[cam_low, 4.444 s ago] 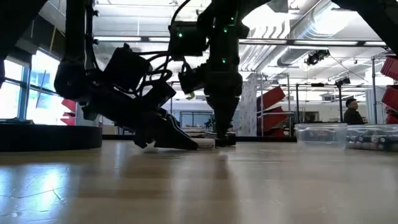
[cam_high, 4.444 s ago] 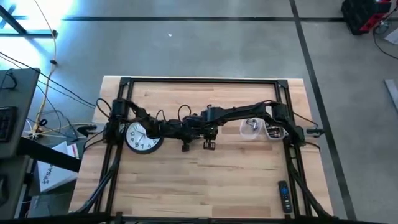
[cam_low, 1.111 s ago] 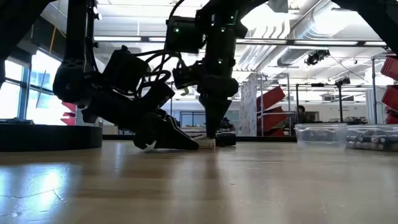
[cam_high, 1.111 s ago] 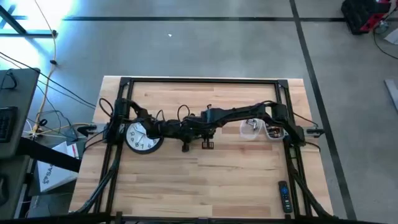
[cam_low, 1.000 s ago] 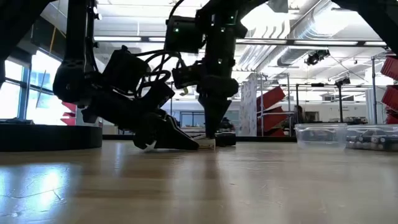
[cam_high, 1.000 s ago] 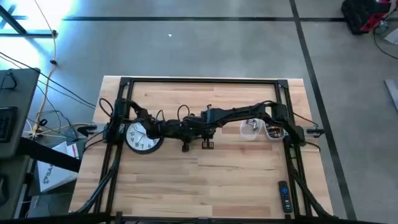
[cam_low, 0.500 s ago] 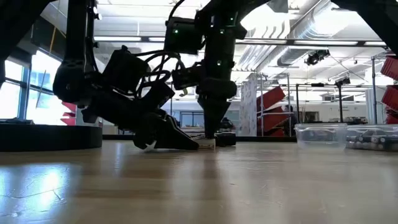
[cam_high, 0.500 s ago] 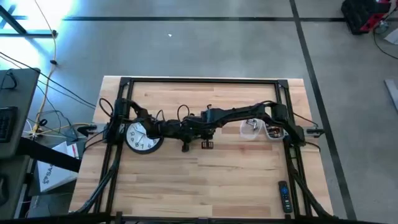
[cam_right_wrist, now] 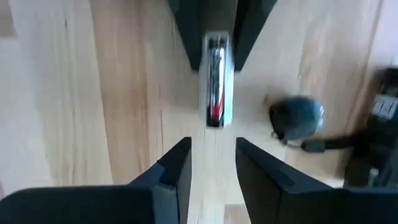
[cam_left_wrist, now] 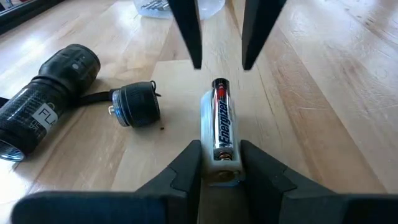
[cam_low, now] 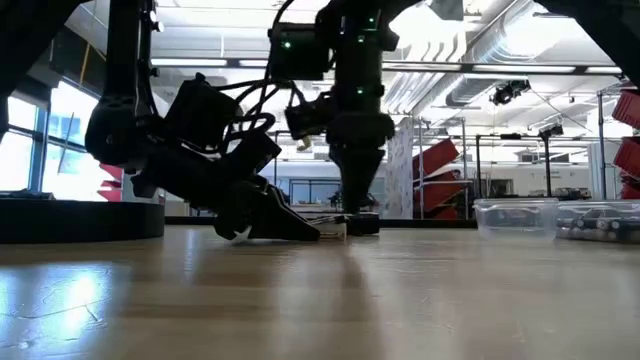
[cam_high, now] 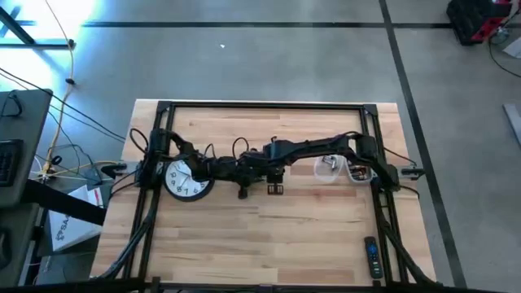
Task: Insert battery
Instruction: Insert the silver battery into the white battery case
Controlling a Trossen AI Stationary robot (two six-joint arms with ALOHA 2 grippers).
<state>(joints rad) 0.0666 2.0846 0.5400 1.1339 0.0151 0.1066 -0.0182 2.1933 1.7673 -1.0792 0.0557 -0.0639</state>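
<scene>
Holding the white battery holder [cam_left_wrist: 219, 163] between its two fingers, my left gripper [cam_left_wrist: 221, 163] lies low over the middle of the table [cam_high: 269, 244]. The fingers are closed only as far as the holder's width and press its two sides at the near end. A battery [cam_left_wrist: 221, 118] with a red and black label lies lengthwise in the holder, its capped end pointing away from the left gripper toward the right one.

My right gripper [cam_right_wrist: 213, 163] hangs just above the far end of the same holder, pointing straight down at the table. Its fingers stand apart, somewhat wider than the holder, and I see nothing between them; in the left wrist view their two dark tips [cam_left_wrist: 194, 34] hover clear of the battery's end without touching it.

Beside the holder, to its left in the left wrist view, lie a black flashlight body [cam_left_wrist: 46, 102] and its separate black tail cap [cam_left_wrist: 135, 106], joined by a thin cord; the cap rests just beside the holder, the body farther off.

From the high view I also note a wall clock [cam_high: 187, 179] under the left arm, clear plastic containers [cam_high: 340, 169] near the right arm's base, and a dark remote control [cam_high: 371, 255] at the near right of the table.
</scene>
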